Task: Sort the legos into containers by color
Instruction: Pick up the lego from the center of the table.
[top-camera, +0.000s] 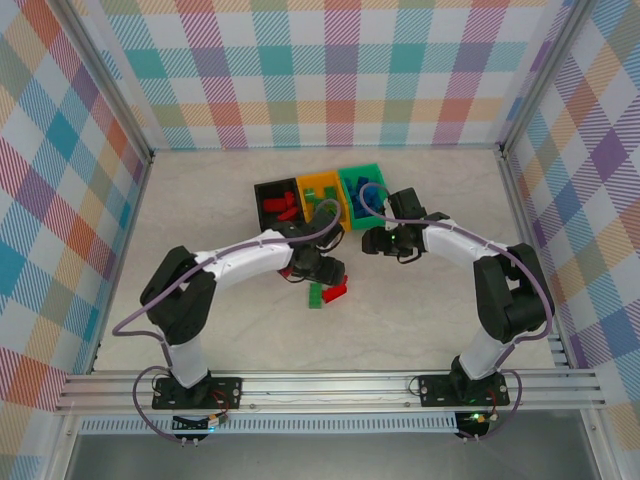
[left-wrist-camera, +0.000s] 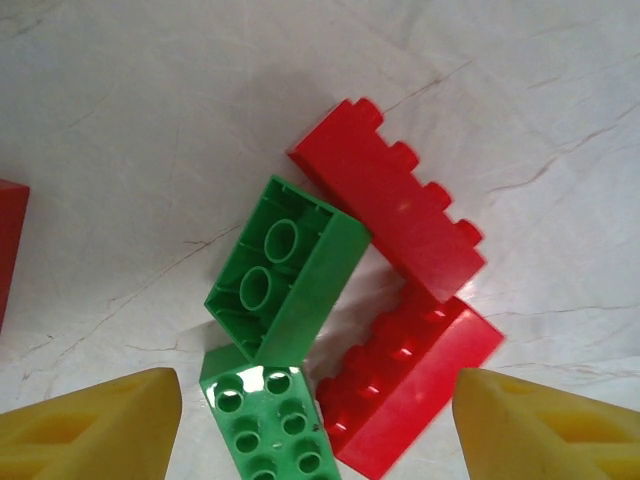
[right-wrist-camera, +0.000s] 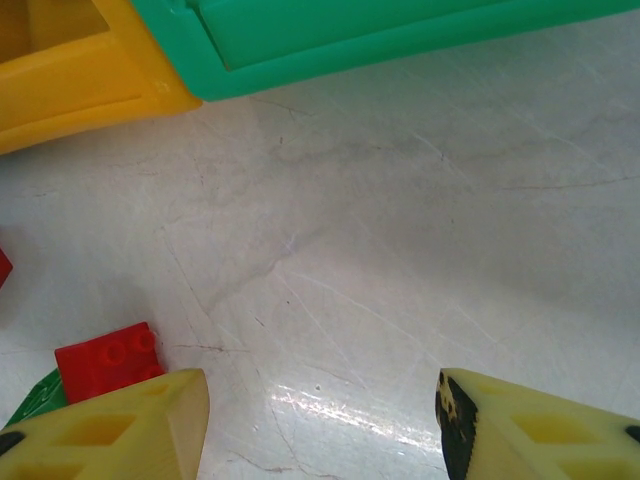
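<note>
Legos (left-wrist-camera: 322, 292) clustered: long red brick (left-wrist-camera: 390, 210) lies diagonal, green brick (left-wrist-camera: 280, 262) upturned

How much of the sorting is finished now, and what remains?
Mostly done: red bricks lie in the black bin, green ones in the orange-yellow bin, blue ones in the green bin. In hand: nothing; the left tool hangs open over the last pile, the right tool is open and empty. Left: at least two loose red bricks and two loose green bricks on the table.
</note>
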